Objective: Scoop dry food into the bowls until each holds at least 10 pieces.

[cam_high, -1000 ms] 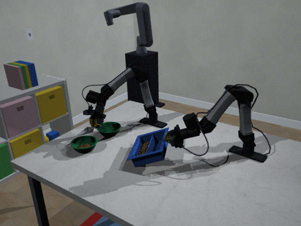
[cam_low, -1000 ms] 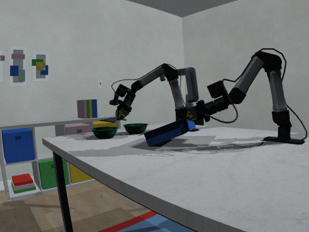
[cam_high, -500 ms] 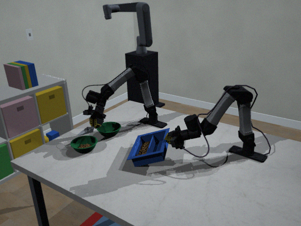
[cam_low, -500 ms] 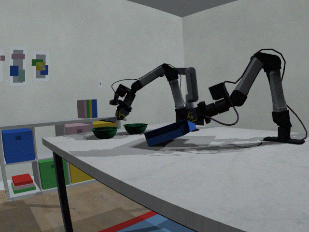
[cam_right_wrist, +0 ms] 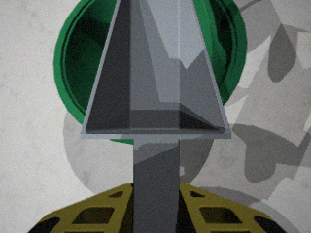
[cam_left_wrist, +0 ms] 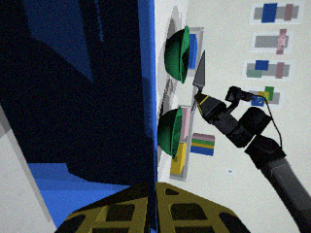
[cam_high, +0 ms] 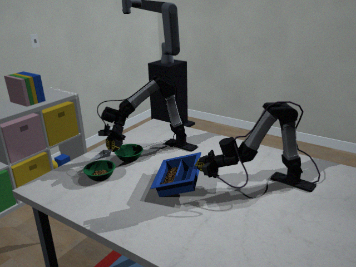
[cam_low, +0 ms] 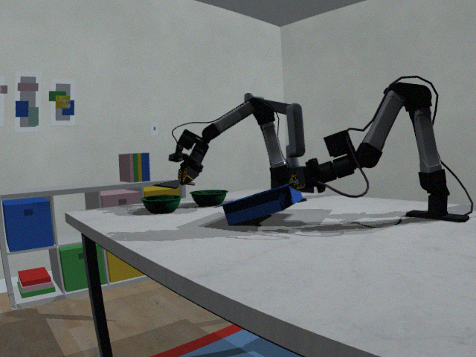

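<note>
The left arm [cam_high: 261,126] [cam_low: 380,120] is seen arched, its upper links raised to a high elbow and its forearm sloped down. The left wrist [cam_high: 225,161] [cam_low: 332,169] is held close to level. The left gripper [cam_high: 198,164] [cam_low: 295,181] [cam_left_wrist: 153,190] is closed, its yellow fingers pressed on a thin held part, with only a slight gap noted. The right arm [cam_high: 143,93] [cam_low: 234,117] [cam_left_wrist: 287,177] is likewise bent at a raised elbow. The right gripper [cam_high: 112,146] [cam_low: 186,176] [cam_left_wrist: 195,94] [cam_right_wrist: 155,192] is tilted steeply downward; its fingers are clamped on a held part and are kept visibly apart by it.
</note>
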`<state>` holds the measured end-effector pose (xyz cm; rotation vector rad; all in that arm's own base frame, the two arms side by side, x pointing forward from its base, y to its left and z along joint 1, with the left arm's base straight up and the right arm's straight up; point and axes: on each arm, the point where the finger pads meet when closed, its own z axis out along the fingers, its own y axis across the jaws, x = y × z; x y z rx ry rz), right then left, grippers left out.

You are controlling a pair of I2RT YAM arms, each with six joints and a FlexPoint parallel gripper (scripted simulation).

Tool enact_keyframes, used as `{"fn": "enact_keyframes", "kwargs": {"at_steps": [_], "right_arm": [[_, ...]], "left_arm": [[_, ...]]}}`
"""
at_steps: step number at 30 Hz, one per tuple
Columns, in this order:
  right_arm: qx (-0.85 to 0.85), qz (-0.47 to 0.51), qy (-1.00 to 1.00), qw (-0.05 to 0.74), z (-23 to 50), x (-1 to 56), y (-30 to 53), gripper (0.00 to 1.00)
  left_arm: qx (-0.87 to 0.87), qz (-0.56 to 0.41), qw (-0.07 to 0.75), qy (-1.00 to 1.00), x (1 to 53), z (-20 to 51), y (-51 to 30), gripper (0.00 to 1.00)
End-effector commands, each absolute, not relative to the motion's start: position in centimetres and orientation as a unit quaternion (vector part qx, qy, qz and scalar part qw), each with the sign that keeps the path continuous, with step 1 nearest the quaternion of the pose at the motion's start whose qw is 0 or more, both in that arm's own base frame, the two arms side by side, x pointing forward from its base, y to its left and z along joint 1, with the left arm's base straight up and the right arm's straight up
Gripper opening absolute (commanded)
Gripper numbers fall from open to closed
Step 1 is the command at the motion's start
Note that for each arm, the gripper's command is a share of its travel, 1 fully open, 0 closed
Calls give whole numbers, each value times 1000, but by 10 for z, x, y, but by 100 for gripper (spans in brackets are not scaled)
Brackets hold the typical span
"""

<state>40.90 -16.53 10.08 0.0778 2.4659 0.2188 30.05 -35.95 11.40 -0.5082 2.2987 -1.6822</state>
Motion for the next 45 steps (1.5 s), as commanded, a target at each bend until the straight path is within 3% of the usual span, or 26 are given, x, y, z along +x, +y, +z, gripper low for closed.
{"fn": "enact_keyframes", "kwargs": {"at_steps": [1, 45], "right_arm": [[21, 77, 930, 359, 122, 417, -164, 0], [21, 77, 930, 359, 122, 417, -164, 0]], "left_arm": [[-167, -582, 130, 785, 300, 109, -359, 0], [-169, -604, 136, 767, 297, 92, -349, 0]]}}
